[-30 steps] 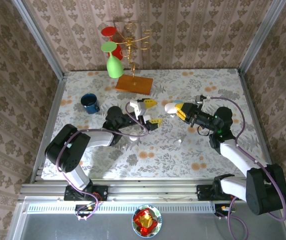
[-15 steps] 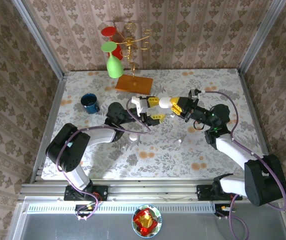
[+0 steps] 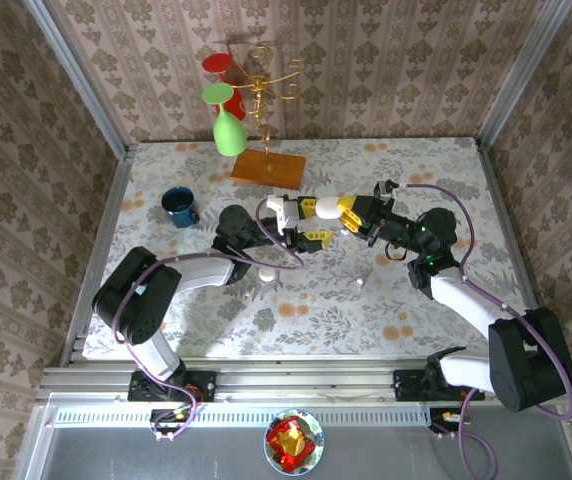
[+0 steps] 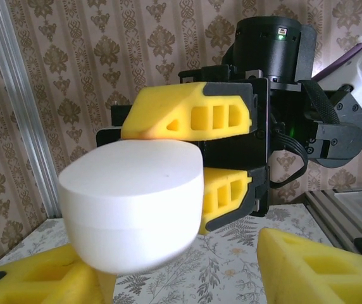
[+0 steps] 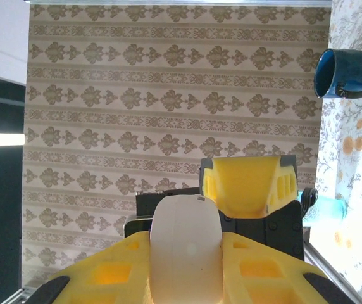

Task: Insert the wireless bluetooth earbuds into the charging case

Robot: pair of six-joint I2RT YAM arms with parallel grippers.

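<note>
My right gripper (image 3: 338, 211) is shut on a smooth white charging case (image 3: 326, 209), lid closed, held above the table. In the right wrist view the case (image 5: 186, 250) is pinched between the yellow fingers (image 5: 105, 273). My left gripper (image 3: 308, 222) is open, the tip of its back finger at the case's free end. Seen from the left wrist, the case (image 4: 133, 202) hangs just over the left gripper (image 4: 178, 275), with the right gripper's fingers (image 4: 190, 113) behind it. Two tiny white earbuds lie on the tablecloth, one (image 3: 266, 272) beside the left arm and one (image 3: 359, 284) below the right gripper.
A blue mug (image 3: 179, 206) stands at the left. Behind the grippers, a gold rack on a wooden base (image 3: 268, 166) holds a green glass (image 3: 229, 133) and a red one (image 3: 216, 63). A bowl of wrapped sweets (image 3: 294, 440) sits below the table's front rail.
My right gripper has carried the case leftward until it sits at the tip of the left gripper's back finger. The left gripper shifted slightly right. The earbuds have not moved.
</note>
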